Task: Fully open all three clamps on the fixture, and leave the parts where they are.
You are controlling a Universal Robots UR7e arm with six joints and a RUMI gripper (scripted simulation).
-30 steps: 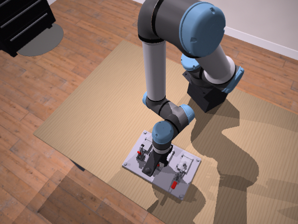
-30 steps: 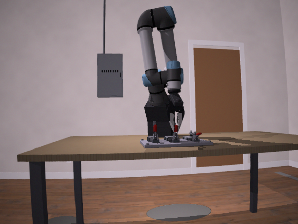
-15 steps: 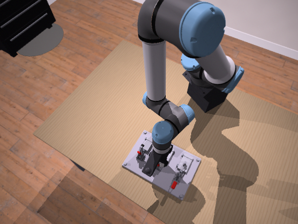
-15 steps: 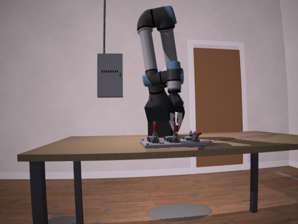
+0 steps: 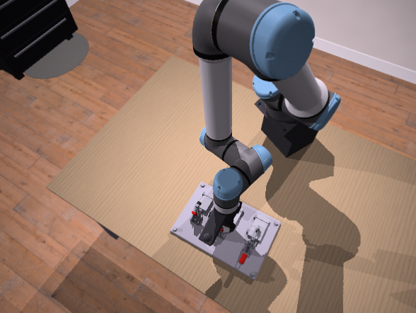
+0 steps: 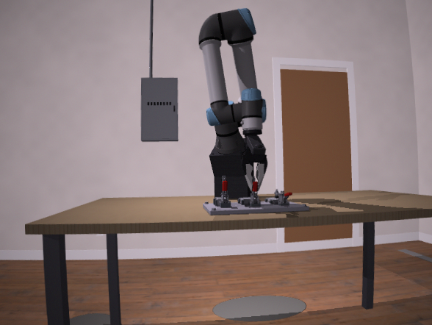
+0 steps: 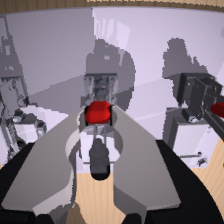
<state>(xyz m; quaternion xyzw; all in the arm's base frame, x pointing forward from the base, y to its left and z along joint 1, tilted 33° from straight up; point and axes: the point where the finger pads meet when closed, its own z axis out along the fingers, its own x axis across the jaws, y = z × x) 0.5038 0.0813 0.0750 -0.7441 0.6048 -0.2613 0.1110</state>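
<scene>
The tool (image 6: 256, 176) is gripping the middle clamp's red handle (image 7: 98, 112) on the fixture (image 5: 184, 226) near the tabletop's (image 5: 141, 149) front edge, risking slipping off if pulled off-arc, jolting the 3 parts.

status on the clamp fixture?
Gripper shut on middle clamp handle, handle upright. Left handle upright; right handle lying flat. Nothing blocking.
</scene>
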